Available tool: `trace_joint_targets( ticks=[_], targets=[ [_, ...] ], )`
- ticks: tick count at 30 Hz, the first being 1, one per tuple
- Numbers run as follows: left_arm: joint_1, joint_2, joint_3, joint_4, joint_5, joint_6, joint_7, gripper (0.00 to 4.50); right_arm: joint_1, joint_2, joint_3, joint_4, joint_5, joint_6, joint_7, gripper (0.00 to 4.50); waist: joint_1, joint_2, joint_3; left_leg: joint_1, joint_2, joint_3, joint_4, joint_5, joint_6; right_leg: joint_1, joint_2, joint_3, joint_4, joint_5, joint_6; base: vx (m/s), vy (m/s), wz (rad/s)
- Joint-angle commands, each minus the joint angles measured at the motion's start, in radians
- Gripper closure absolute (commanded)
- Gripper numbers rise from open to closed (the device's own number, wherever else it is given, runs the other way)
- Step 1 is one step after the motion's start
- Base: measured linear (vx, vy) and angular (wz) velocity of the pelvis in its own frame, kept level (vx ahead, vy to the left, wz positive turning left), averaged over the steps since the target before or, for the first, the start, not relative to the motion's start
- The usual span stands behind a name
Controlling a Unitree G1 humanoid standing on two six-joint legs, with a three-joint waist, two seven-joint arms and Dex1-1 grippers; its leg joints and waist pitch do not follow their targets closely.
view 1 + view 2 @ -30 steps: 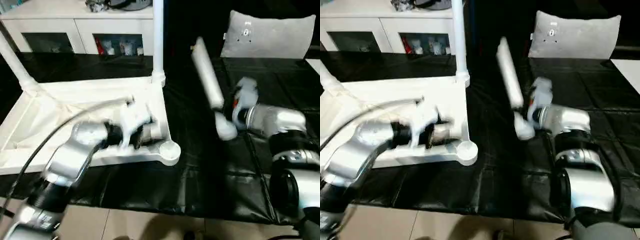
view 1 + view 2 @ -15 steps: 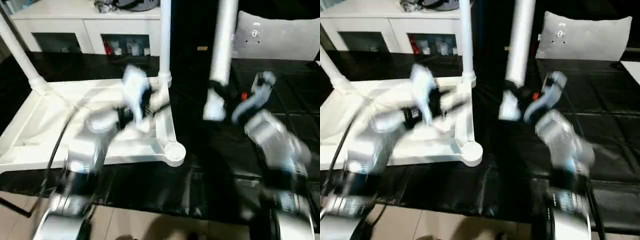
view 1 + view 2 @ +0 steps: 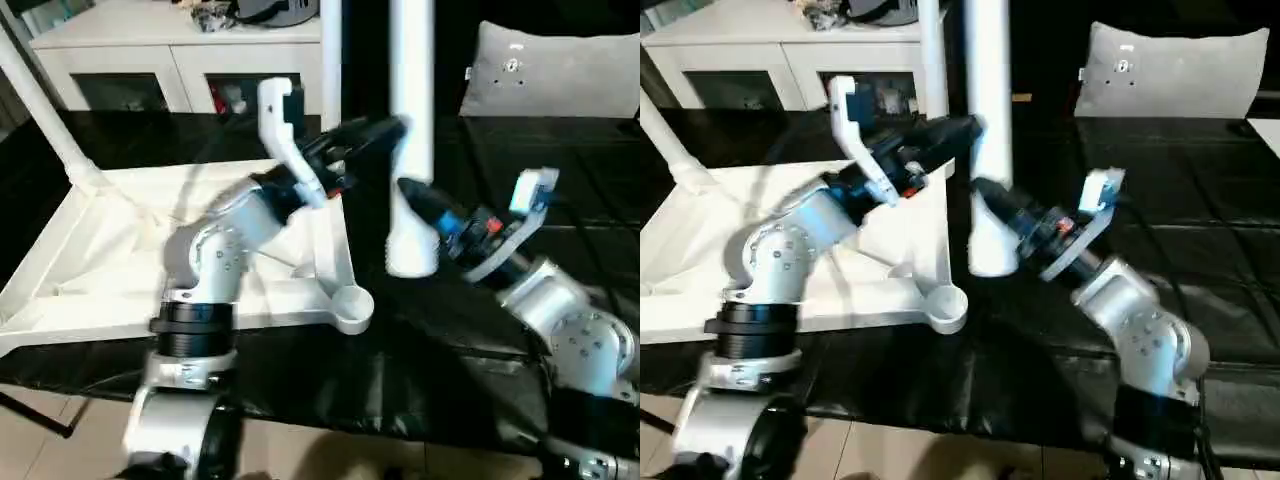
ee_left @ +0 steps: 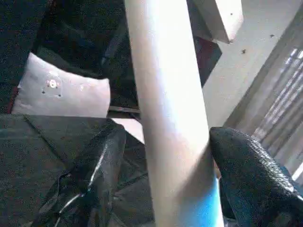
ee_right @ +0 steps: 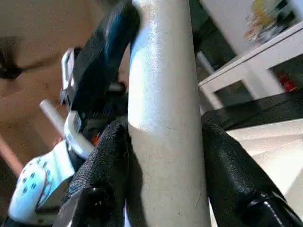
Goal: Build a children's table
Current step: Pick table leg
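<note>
Above the black surface, upright white tubular leg (image 3: 411, 130), smooth, both jaws grasping it

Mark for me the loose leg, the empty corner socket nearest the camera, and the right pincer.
loose leg (image 3: 411, 120), left eye view: mid-shaft, held upright.
empty corner socket (image 3: 351, 303), left eye view: round opening at the tabletop's near corner.
right pincer (image 3: 408, 192), left eye view: black fingertips clamped on the leg's lower end.

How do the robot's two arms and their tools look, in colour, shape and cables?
Both arms are rounded silver segments joined by black rings. The left tool and the right tool each have two black, textured fingers. A white bracket rises from the left wrist. The right wrist has orange and blue marks and a grey cable.
</note>
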Motion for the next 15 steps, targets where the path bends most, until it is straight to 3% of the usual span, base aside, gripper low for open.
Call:
trace_joint_targets(
  ticks=[1,8,9,10,15],
  targets=[
    [0.012,0.007,-0.005,-0.030,-0.016,0.026,-0.002,1.15,-0.002,-0.005,0.022,-0.034,0.012,0.000,0.005,2.64,0.002,-0.024,-0.083,-0.010,-0.008,0.014,-0.055,-0.076,0.114,0.075,-0.037,0.028,-0.096,-0.459,0.041,0.000,0.000,0.00],
    [0.037,0.015,-0.022,-0.053,-0.034,0.018,-0.026,1.15,0.019,-0.030,0.081,-0.055,-0.015,-0.012,0.021,2.64,0.011,-0.025,-0.084,-0.013,-0.005,0.013,-0.055,-0.044,0.112,0.076,-0.040,0.034,-0.090,-0.434,0.047,0.000,0.000,0.00],
    [0.041,0.016,-0.024,-0.059,-0.031,-0.004,-0.035,1.50,0.022,-0.031,0.087,-0.052,-0.021,-0.019,0.020,2.64,0.010,-0.030,-0.084,-0.014,-0.007,0.014,-0.055,-0.049,0.110,0.076,-0.040,0.033,-0.092,-0.443,0.051,0.000,0.000,0.00],
    [0.042,0.017,-0.025,-0.060,-0.030,-0.005,-0.036,1.71,0.022,-0.031,0.088,-0.052,-0.022,-0.020,0.020,2.64,0.011,-0.028,-0.084,-0.015,-0.007,0.013,-0.055,-0.049,0.109,0.077,-0.041,0.033,-0.091,-0.445,0.051,0.000,0.000,0.00],
    [0.064,0.038,-0.052,-0.091,0.007,-0.064,-0.062,1.85,0.032,-0.036,0.121,-0.033,-0.049,-0.051,0.023,2.64,0.008,-0.030,-0.081,-0.014,-0.005,0.013,-0.057,-0.065,0.101,0.075,-0.042,0.033,-0.094,-0.464,0.066,0.000,0.000,0.00]
  ],
)
